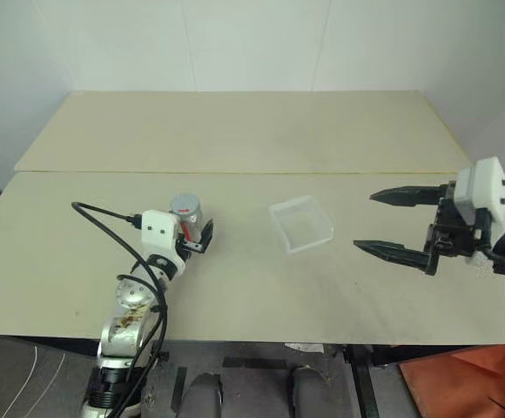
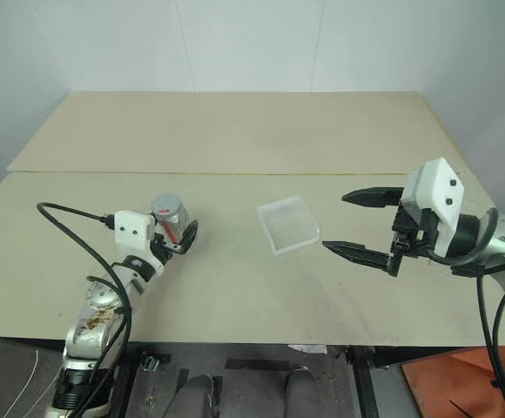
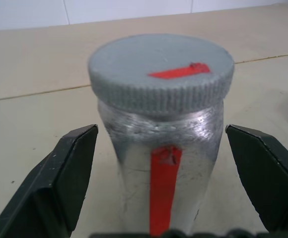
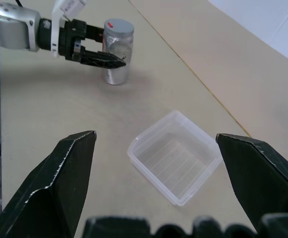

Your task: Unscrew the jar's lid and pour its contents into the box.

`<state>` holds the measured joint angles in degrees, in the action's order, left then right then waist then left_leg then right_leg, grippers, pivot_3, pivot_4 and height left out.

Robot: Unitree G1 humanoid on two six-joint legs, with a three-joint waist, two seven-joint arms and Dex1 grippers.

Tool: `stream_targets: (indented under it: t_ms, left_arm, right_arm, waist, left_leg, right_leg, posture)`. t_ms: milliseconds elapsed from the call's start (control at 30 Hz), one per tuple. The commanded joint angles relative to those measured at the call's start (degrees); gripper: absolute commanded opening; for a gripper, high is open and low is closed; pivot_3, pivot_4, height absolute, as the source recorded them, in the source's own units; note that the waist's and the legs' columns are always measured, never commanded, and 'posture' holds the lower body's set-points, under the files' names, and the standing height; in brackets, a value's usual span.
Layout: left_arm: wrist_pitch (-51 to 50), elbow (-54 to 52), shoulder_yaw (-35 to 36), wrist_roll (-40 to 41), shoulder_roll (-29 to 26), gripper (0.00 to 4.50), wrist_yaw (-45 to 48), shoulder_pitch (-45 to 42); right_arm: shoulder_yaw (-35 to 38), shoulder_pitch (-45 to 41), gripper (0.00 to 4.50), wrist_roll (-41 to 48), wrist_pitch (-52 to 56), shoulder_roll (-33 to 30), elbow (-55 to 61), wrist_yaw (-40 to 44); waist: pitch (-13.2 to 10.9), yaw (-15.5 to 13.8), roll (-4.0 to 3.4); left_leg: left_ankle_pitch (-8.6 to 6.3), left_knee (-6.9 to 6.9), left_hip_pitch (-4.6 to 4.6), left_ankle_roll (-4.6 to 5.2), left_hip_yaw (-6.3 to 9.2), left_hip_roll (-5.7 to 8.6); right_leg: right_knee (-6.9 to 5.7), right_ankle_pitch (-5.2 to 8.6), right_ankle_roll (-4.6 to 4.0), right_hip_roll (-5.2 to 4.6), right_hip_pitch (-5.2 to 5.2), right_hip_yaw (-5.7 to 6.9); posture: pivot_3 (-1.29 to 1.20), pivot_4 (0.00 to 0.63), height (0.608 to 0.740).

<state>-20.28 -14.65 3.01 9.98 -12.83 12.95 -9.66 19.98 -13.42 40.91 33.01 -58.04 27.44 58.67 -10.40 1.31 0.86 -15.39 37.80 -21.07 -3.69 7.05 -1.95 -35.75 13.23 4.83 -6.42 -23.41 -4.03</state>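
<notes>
The left gripper (image 1: 202, 237) stands wide open around the jar (image 1: 187, 218), one finger on either side, neither touching. The lid (image 3: 161, 67) is on. The box (image 1: 301, 223) lies mid-bench (image 1: 235, 287); the right gripper (image 1: 383, 222) hovers wide open, empty.

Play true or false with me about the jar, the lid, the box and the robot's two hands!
1. The lid is on the jar. True.
2. The jar lies tipped over. False: it stands upright on the table.
3. The left gripper has its jaws open on either side of the jar. True.
4. The box is full of stuff. False: the clear box looks empty.
5. The right gripper is holding the box. False: it hovers open, apart from the box.
</notes>
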Motion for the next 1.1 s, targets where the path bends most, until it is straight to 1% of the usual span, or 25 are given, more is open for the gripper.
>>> stream_targets:
  t_ms: [33,333,433,533,700,733,833,967,1000,1100]
  left_arm:
    - [0.25,-0.43,-0.21,-0.95,0.27,4.48,-1.0,-1.57]
    - [1.23,2.22,-1.2,-2.4,1.22,4.48,-1.67,-4.12]
    - [2.94,3.95,-1.6,-3.23,1.51,4.48,-1.75,-5.33]
    - [4.19,5.98,-1.73,-3.9,1.84,3.85,-2.0,-7.04]
    - [4.68,6.97,-1.92,-3.82,1.6,2.23,-1.2,-7.47]
    - [4.71,7.11,-1.76,-3.7,1.51,2.03,-1.07,-7.52]
    - [3.33,6.9,-1.15,-2.55,-0.08,2.02,1.09,-8.43]
    - [-1.89,5.66,-0.84,1.94,-5.68,2.02,9.81,-11.51]
    - [-3.34,5.83,-0.63,4.47,-8.64,2.02,14.85,-13.6]
    - [-5.88,8.37,-0.39,10.17,-14.6,2.02,26.5,-19.56]
  right_arm:
    - [2.4,-0.41,4.5,1.1,-0.02,-0.83,0.66,0.3]
    - [2.15,-0.1,4.5,1.31,-0.08,-0.64,1.03,-0.08]
    - [2.32,0.12,4.5,1.25,-0.14,-0.64,0.86,-0.11]
    - [2.42,0.12,4.5,1.34,-0.07,-0.56,0.79,-0.3]
    - [2.89,0.59,4.5,1.66,-0.05,-0.45,1.23,-0.57]
    - [3.05,0.78,4.5,1.87,-0.03,-0.26,1.44,-0.7]
    - [3.02,1.3,4.5,2.34,0.12,0.52,2.44,-1.49]
    - [1.46,-0.38,4.5,2.76,0.04,1.93,2.74,-3.05]
    - [0.11,-2.03,4.5,2.96,0.27,2.88,2.7,-4.08]
    - [-3.45,-6.57,4.5,3.19,1.08,5.49,2.15,-6.7]
  waist:
    - [0.0,-0.13,0.0]
    - [0.0,-0.33,0.0]
    - [0.0,-0.35,0.0]
    - [0.0,-0.45,0.0]
    - [0.0,-0.41,0.0]
    - [0.0,-0.41,0.0]
    - [0.0,-0.38,0.0]
    - [0.0,-0.33,0.01]
    - [0.0,-0.33,0.01]
    - [-0.02,-0.09,0.01]
  left_leg:
    - [0.0,0.0,0.0,0.0,0.0,0.0]
    - [0.0,0.01,0.0,0.0,-0.01,0.01]
    - [0.0,0.01,0.0,0.0,0.0,0.0]
    - [0.0,0.02,0.0,-0.01,-0.01,0.01]
    - [0.0,0.02,0.0,-0.01,0.0,0.01]
    - [0.0,0.02,0.0,-0.01,0.0,0.01]
    - [0.0,0.02,0.0,-0.01,0.0,0.01]
    - [0.01,0.02,0.01,-0.01,0.0,0.01]
    - [0.01,0.02,0.0,-0.01,0.01,0.01]
    - [0.01,0.01,0.01,-0.02,0.02,0.0]
  right_leg:
    - [0.0,0.0,0.0,0.0,0.0,0.0]
    - [0.02,-0.01,0.02,0.0,0.01,0.0]
    - [0.03,-0.01,0.02,0.0,0.01,0.0]
    - [0.03,-0.02,0.03,0.0,0.03,0.0]
    - [0.07,-0.02,0.04,0.0,0.03,0.01]
    - [0.07,-0.02,0.04,0.0,0.03,0.0]
    - [0.06,-0.02,0.04,0.0,0.04,0.0]
    - [0.04,-0.02,0.04,0.0,0.04,0.01]
    - [0.04,-0.02,0.04,0.0,0.04,0.01]
    - [0.02,-0.02,0.04,0.01,0.02,0.02]
  posture:
    - [0.0,0.15,0.74]
    - [0.0,0.15,0.74]
    - [0.0,0.15,0.74]
    - [0.0,0.15,0.74]
    - [0.0,0.15,0.74]
    - [0.0,0.15,0.74]
    - [0.0,0.15,0.74]
    - [0.0,0.15,0.74]
    - [0.0,0.15,0.74]
    - [0.0,0.15,0.74]
